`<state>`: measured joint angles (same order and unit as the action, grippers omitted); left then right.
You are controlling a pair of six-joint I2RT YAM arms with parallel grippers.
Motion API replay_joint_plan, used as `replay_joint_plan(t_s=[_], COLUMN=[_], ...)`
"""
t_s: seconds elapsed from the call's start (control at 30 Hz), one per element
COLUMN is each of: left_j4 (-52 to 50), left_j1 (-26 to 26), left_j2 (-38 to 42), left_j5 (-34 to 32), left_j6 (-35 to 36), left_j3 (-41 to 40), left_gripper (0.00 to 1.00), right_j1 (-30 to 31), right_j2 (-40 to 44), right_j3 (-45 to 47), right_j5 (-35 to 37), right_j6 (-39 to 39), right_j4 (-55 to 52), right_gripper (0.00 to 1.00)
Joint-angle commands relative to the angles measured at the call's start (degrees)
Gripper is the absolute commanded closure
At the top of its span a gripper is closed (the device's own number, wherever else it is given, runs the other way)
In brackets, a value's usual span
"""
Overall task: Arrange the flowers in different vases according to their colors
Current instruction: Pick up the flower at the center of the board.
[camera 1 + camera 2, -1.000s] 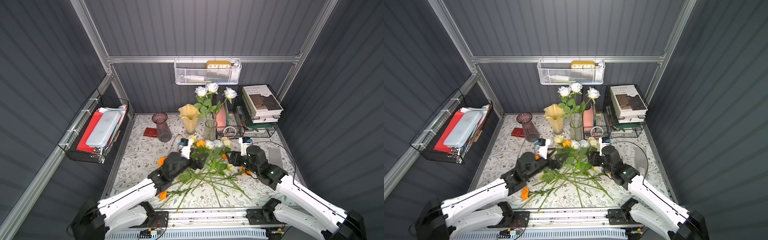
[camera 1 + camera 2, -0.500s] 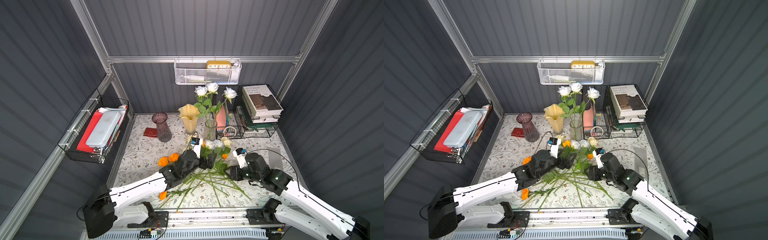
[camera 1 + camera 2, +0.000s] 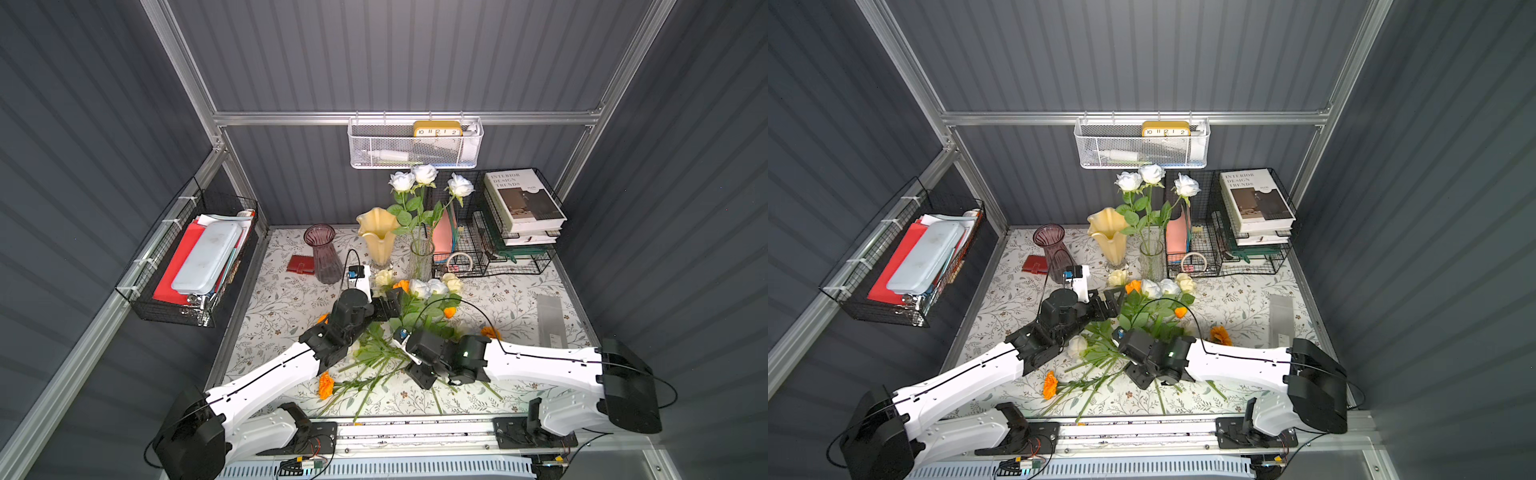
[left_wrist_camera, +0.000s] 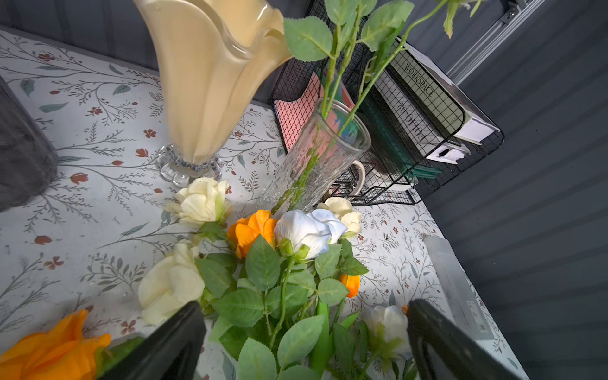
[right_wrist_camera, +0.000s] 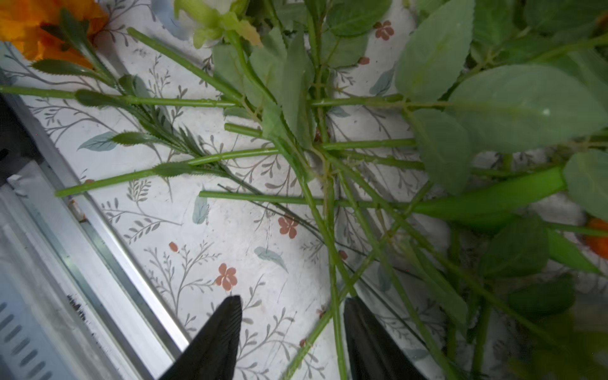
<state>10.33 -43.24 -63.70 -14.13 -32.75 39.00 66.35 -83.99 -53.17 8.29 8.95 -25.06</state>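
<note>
A yellow clock (image 3: 437,128) sits in the white mesh basket (image 3: 374,146). Stacked books (image 3: 524,203) stand below its right end, a red wallet (image 3: 301,264) lower left.

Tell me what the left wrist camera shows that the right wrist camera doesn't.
Only the left wrist view: the cream-yellow vase, the clear glass vase and the wire rack of books. Only the right wrist view: the crossed bare stems and the table's metal front rail. Both: the floral tablecloth, green leaves, orange blooms, and that arm's own open pincer, the left pincer or the right pincer.
</note>
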Motion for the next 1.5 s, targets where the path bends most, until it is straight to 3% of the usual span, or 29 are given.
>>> replay_joint_plan(t_s=[0.0,0.07,0.43,0.7,1.17,1.47], left_j4=[-1.33,-2.04,-3.13,-2.67,-2.68,-2.83], left_j1=[0.72,1.05,2.29,2.59,3.16,3.43], left_j2=[2.66,3.55,6.65,6.7,6.05,6.48], left_j5=[1.11,0.96,1.91,1.99,1.72,1.21], left_j6=[-0.32,-0.16,0.12,-0.03,0.65,1.18], left_j3=[-0.51,-0.59,-2.29,-3.28,-3.31,-3.61], left_gripper=[0.01,0.01,0.01,0.01,0.01,0.01], right_j1=[-0.58,-0.64,-0.69,-0.84,-8.13,-8.69], right_j2=[-3.56,-5.93,-10.06,-12.53,-16.91,-17.0], right_j3=[-3.98,-5.93,-7.73,-7.73,-10.9,-9.64], right_j5=[3.23,2.56,-6.09,-6.65,-11.8,-15.77], right_j6=[-6.51,-7.49,-8.01,-6.89,-9.26,-10.09], right_j4=[0.6,-0.39,0.54,1.83,4.39,4.93], right_gripper=[0.56,0.62,0.71,0.71,0.72,0.72])
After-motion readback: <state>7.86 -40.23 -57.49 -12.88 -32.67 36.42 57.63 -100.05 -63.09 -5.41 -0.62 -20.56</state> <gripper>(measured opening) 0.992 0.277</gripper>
